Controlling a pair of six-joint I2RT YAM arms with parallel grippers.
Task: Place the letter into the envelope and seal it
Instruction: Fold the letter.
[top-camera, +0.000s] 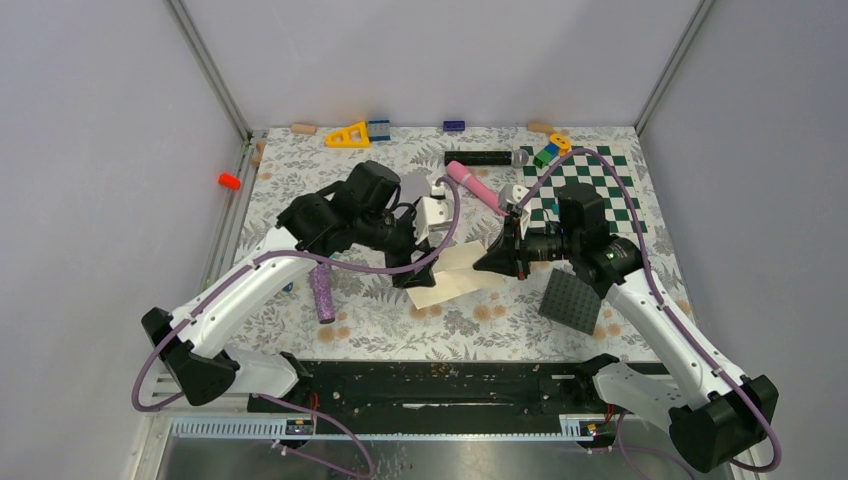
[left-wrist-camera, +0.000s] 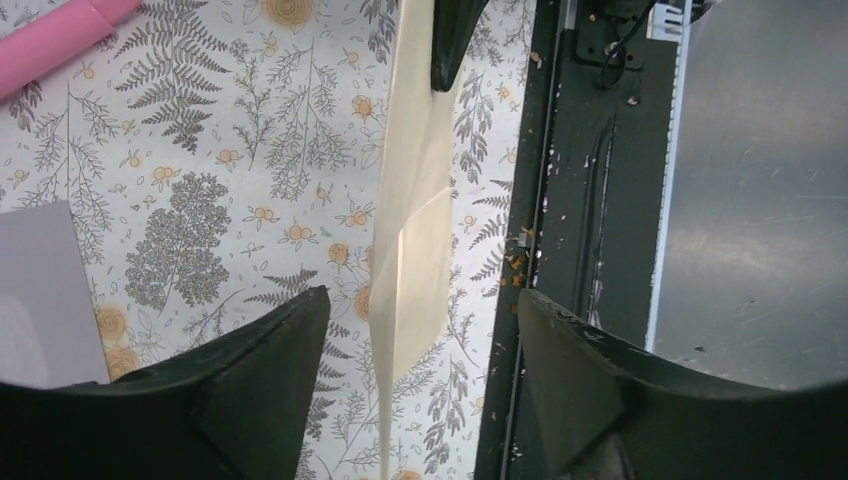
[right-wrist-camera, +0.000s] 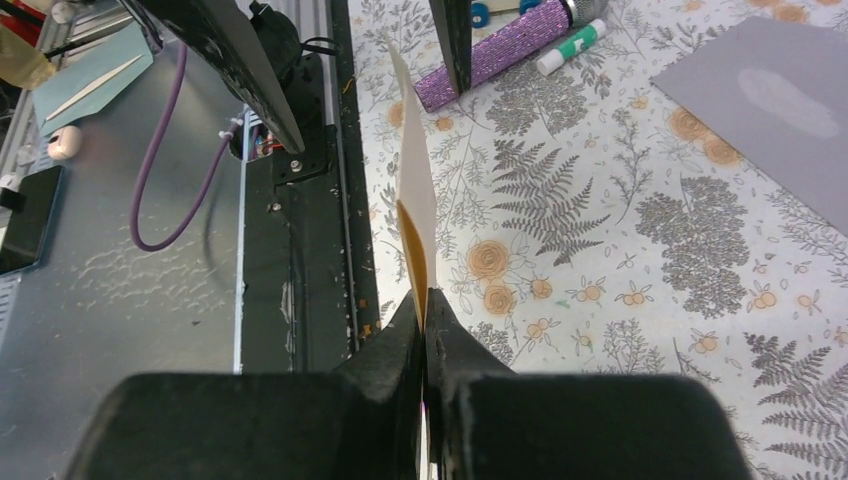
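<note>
The letter (top-camera: 457, 272) is a folded cream sheet held off the floral table by my right gripper. It shows edge-on in both wrist views, as a cream strip (left-wrist-camera: 415, 180) and a thin blade (right-wrist-camera: 415, 190). My right gripper (top-camera: 490, 262) is shut on its near edge (right-wrist-camera: 425, 300). My left gripper (top-camera: 418, 275) is open, its fingers (left-wrist-camera: 270, 350) standing either side of the sheet's lower edge without touching it. The grey envelope (top-camera: 412, 185) lies flat behind the left arm, partly hidden, with corners showing in the left wrist view (left-wrist-camera: 35, 290) and the right wrist view (right-wrist-camera: 770, 90).
A pink cylinder (top-camera: 475, 187) lies beside the envelope. A purple glittery cylinder (top-camera: 322, 292) is under the left arm. A dark grey studded plate (top-camera: 573, 298) sits under the right arm, a green-and-white checkerboard (top-camera: 600, 195) behind it. Small blocks line the far edge. The black base rail (top-camera: 430, 385) runs along the near edge.
</note>
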